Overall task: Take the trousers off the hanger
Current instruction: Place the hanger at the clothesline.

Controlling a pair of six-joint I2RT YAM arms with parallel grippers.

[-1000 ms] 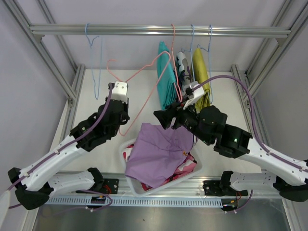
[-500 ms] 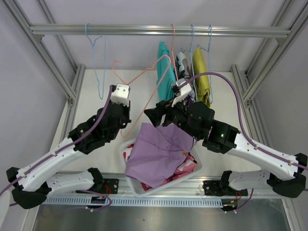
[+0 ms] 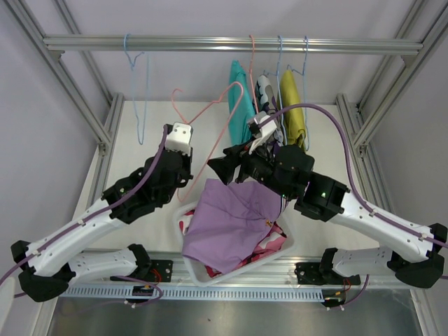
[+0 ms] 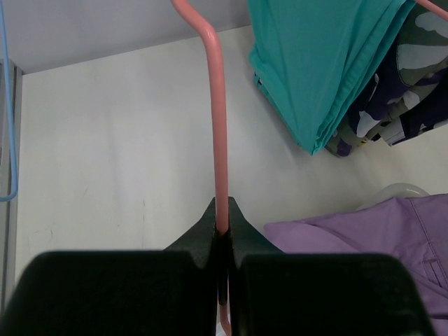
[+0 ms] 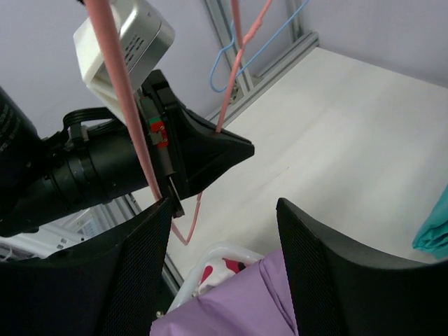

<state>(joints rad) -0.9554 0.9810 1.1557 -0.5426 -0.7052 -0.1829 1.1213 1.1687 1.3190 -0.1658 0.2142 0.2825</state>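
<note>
left gripper (image 4: pixel 222 222): clamped tight on the pink hanger (image 4: pixel 218 140), pinching a straight run of the wire; the wire rises out of the closed tips
right gripper (image 5: pixel 224 206): jaws apart, nothing between them; the pink wire passes just beside its left finger (image 5: pixel 140 266), contact not clear
grippers, relation: right tips point left toward the left gripper, left tips point to the back; near each other, above the basket's far-left side
pink hanger: off the rail (image 3: pixel 210 44), tilted, bare of cloth
lilac shorts (image 3: pixel 231 224): in the basket (image 3: pixel 199 269), on top, spilling over its far rim
red-and-white shorts (image 3: pixel 269 245): under the lilac pair, showing at the basket's right and left edges
teal shorts (image 3: pixel 239 119): hanging on the rail, lower edge close behind the right arm's wrist
camouflage shorts (image 3: pixel 266 94): hanging just right of the teal pair, touching it
mustard shorts (image 3: pixel 292 105): hanging, rightmost, beside the camouflage pair
blue hanger (image 4: pixel 8 105): on the rail at far left, no cloth on it
table (image 4: pixel 105 140): bare surface from the blue hanger across to the teal shorts
open room: wide gap on the rail between the blue hanger and the teal shorts
tight spots: frame posts (image 3: pixel 105 133) at both sides of the table; three hung pairs bunched together right of centre
</note>
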